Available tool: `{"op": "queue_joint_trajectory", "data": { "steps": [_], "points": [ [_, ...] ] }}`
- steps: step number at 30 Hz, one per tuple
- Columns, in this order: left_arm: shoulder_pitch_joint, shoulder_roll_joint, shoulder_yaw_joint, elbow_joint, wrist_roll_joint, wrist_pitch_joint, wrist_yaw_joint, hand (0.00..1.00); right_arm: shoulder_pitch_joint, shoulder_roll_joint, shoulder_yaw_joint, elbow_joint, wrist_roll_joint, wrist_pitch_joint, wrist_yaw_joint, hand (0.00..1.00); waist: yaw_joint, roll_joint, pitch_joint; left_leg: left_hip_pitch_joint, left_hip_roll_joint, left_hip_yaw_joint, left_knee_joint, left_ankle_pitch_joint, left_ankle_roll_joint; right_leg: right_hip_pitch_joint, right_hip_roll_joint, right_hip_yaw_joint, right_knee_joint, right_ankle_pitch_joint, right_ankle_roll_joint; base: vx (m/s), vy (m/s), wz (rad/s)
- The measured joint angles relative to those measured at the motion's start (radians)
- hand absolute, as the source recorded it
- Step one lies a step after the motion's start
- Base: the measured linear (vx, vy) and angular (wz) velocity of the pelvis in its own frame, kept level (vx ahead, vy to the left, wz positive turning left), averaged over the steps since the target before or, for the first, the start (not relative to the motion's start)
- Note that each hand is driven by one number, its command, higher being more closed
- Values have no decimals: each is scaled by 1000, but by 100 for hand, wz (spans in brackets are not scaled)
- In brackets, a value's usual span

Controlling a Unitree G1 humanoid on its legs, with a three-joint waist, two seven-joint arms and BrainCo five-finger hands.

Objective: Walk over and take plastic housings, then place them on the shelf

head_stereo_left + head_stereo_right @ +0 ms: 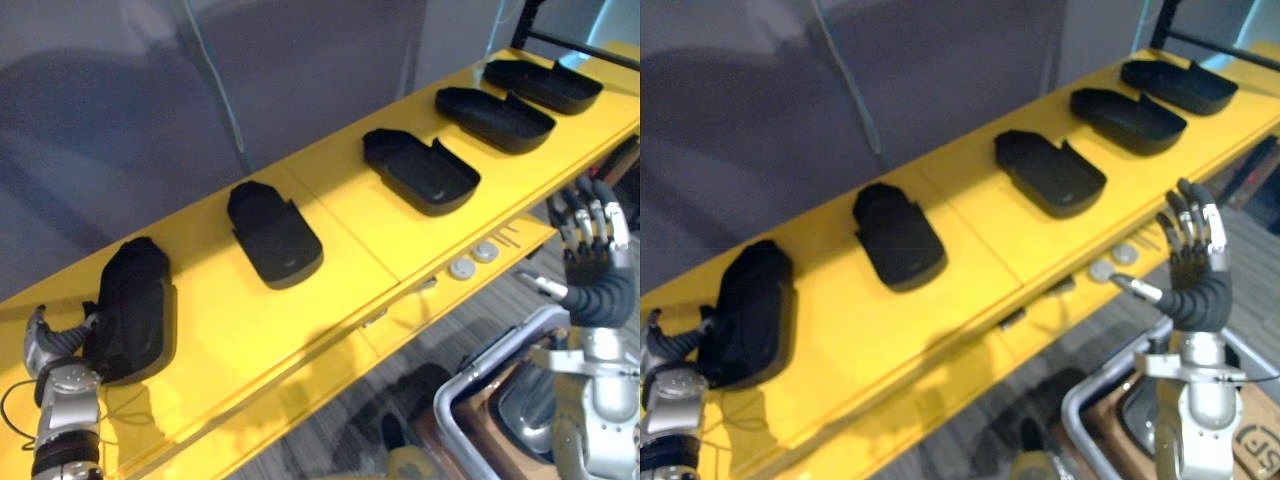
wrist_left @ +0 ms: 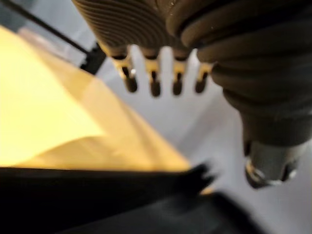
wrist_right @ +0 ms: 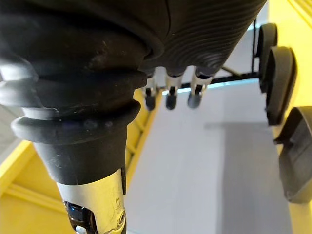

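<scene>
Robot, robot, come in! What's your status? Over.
Left robot hand open, against leftmost housing on yellow shelf. Right robot hand open, empty, raised before the shelf. Four other housings lined along it. Nothing in the way.

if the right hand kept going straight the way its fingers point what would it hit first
Way looks free: the right hand points its open fingers up beside the yellow shelf, clear of the black plastic housings. Depth is unclear.
</scene>
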Motion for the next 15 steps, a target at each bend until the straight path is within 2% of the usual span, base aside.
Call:
{"op": "queue_joint_trajectory", "data": {
  "steps": [2, 4, 6, 9, 11, 15],
  "points": [
    [8, -40, 21, -64, -67, -33, 1, 0, 1, 3, 6, 0, -1, 0, -9, 0, 1, 0, 0, -2, 0, -13, 0, 0, 1, 4, -4, -12, 0, 0, 0, -18, -3, 15],
    [56, -107, 46, -155, -153, -98, -9, 0, 3, 22, 20, 0, -2, 0, -24, 0, 8, -3, -1, -4, 0, -20, 1, 1, 2, 6, -6, -21, 0, 0, 0, -45, -8, 10],
    [119, -163, 48, -228, -188, -136, -58, 0, 9, 45, 19, 0, -4, 0, -26, 0, 21, -3, -1, -3, 1, -26, 2, 1, 1, 12, -6, -27, -1, 0, 0, -41, -13, 7],
    [156, -213, 49, -301, -234, -154, -113, 0, 22, 56, 19, 0, -8, -1, -27, 0, 30, -6, 0, -2, 0, -49, 3, 3, 1, 25, -8, -53, -2, 0, 0, -33, -11, 19],
    [206, -248, 50, -385, -261, -155, -166, 0, 23, 78, 19, 0, -16, -1, -33, 0, 41, -16, 4, -4, -1, -65, 4, 6, 2, 32, -10, -70, -9, -2, -1, -60, -17, 23],
    [270, -304, 69, -465, -262, -141, -204, 0, 23, 96, 17, 0, -39, 0, -45, 0, 57, -26, -2, -15, 0, -77, 5, 8, 2, 34, -12, -85, -10, -8, -5, -49, -22, 13]
  ]
}}
